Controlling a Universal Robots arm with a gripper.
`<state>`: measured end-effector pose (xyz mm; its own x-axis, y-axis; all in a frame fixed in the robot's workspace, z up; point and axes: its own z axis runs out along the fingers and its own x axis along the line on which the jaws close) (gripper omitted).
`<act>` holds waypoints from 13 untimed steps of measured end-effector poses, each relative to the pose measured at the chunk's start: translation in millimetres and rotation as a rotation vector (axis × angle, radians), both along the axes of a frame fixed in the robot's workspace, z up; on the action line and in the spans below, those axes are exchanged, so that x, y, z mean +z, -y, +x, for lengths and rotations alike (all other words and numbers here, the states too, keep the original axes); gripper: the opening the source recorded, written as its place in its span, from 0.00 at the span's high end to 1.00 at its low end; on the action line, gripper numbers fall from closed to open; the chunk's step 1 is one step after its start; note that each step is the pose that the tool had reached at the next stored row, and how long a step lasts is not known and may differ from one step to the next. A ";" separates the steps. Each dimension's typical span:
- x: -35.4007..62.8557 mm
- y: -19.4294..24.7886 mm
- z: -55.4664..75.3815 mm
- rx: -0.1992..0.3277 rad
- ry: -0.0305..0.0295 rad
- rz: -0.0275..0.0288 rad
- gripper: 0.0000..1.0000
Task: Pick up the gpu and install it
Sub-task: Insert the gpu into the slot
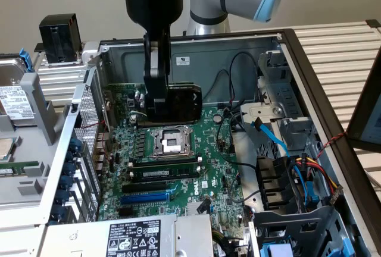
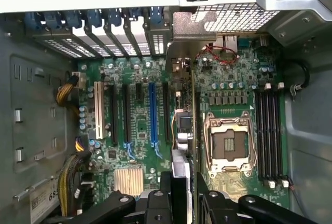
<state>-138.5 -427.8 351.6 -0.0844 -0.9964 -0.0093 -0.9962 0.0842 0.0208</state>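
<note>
1. Gripper [image 1: 158,107]: it enters from the upper centre of the exterior view, pointing down into the open computer case [image 1: 196,55]. The jaws are closed on the gpu [image 1: 184,101], holding it near its middle.

2. Gpu position, exterior view: the card is upright just above centre of the frame, with its glossy black cover facing the camera. It sits over the green motherboard [image 1: 205,150], and its lower edge is directly above the processor socket [image 1: 169,143] in the picture. The frames do not show whether that edge touches the board.

3. Gpu position, wrist view: the gpu [image 2: 185,130] appears edge-on as a narrow strip running away from the gripper [image 2: 182,195] toward the perforated rear wall of the case. The processor socket [image 2: 228,143] lies on 1 side of the strip. The row of expansion slots, including the blue slot [image 2: 152,112] and the white slot [image 2: 97,110], lies on the other side.

4. Surroundings, exterior view:
- 1 memory stick lies below the socket in the frame.
- The blue slot [image 1: 146,197] lies lower still.
- The power supply [image 1: 149,236] fills the bottom centre.
- A blue cable [image 1: 271,135] crosses the drive bay at the exterior view's right.
- A black block [image 1: 59,29] stands outside the case at the upper left.
</note>
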 end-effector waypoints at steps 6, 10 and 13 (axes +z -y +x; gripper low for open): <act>-3.9 3.5 0.0 -0.001 0.0001 -0.0009 0.72; -7.6 3.5 0.0 -0.001 0.0012 -0.0023 0.72; -10.0 3.5 0.0 -0.001 0.0016 -0.0023 0.72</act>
<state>-138.6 -431.3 341.6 -0.0854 -0.9963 -0.0071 -0.9962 0.0852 0.0190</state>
